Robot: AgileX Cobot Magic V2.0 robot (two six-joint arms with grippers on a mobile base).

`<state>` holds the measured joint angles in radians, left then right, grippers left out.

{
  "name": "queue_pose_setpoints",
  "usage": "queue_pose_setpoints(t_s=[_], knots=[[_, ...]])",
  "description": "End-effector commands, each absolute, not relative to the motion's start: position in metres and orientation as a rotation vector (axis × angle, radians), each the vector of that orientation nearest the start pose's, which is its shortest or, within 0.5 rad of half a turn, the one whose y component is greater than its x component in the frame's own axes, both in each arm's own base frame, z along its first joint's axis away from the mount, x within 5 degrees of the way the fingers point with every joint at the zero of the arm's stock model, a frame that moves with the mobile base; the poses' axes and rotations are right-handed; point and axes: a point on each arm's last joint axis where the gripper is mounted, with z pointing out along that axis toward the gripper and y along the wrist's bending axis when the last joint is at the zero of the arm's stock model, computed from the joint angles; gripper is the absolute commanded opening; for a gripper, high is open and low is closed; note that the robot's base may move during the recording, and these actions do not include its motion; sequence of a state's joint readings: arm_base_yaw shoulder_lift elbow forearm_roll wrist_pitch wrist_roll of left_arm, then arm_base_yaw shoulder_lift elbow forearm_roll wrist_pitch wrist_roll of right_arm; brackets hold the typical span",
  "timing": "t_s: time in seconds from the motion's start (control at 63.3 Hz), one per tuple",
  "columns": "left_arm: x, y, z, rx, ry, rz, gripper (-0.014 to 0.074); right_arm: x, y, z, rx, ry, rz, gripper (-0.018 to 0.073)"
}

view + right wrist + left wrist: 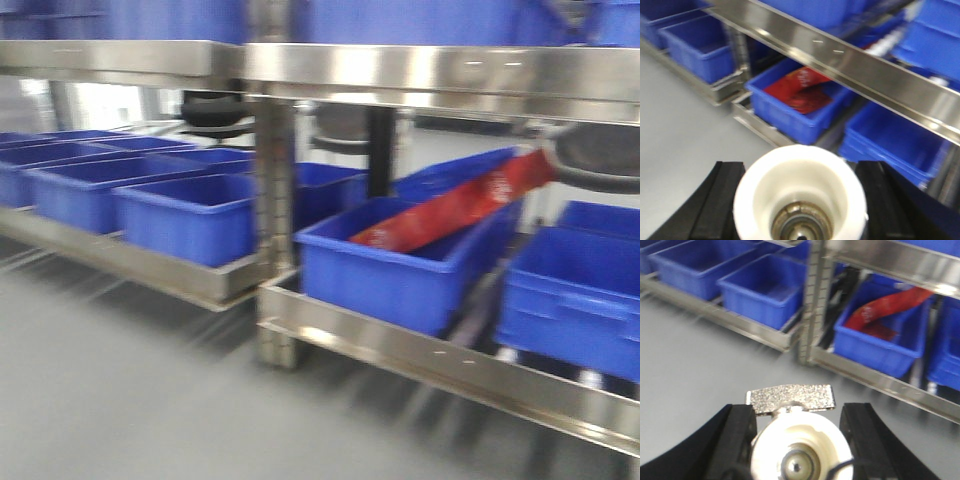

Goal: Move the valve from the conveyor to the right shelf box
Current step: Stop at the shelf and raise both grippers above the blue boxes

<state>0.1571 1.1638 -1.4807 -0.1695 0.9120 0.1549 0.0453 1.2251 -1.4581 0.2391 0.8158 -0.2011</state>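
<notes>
In the left wrist view a valve (pixel 799 440) with a white end cap and a speckled silvery lever (pixel 792 397) sits end-on between my left gripper's (pixel 797 442) black fingers (pixel 737 435), which are shut on it. In the right wrist view, the right gripper (pixel 800 200) is shut on another valve (pixel 800 185), seen as a white cap with a brass bore. Both are held above grey floor facing steel shelves of blue boxes. The conveyor is out of view. Neither gripper shows in the front view.
A blue box (pixel 400 265) holding a red bag (pixel 460 205) stands on the low right shelf (pixel 420 355), with another blue box (pixel 575 295) to its right. Several blue boxes (pixel 185 215) fill the left shelf. A steel upright (pixel 272 200) stands between them. All views are motion-blurred.
</notes>
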Motion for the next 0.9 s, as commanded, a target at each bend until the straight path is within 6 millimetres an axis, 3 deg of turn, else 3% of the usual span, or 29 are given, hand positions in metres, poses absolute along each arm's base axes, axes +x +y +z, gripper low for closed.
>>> queue_pose_setpoints(t_s=[0.0, 0.884], knots=[[0.2222, 0.0223, 0.4815, -0.041, 2.001, -0.021, -0.0111, 0.2480, 0.0252, 0.4740, -0.177, 1.944, 0.167, -0.0154], [0.2222, 0.0223, 0.4815, -0.041, 2.001, -0.021, -0.0111, 0.2480, 0.0252, 0.4740, -0.177, 1.944, 0.167, -0.0154]])
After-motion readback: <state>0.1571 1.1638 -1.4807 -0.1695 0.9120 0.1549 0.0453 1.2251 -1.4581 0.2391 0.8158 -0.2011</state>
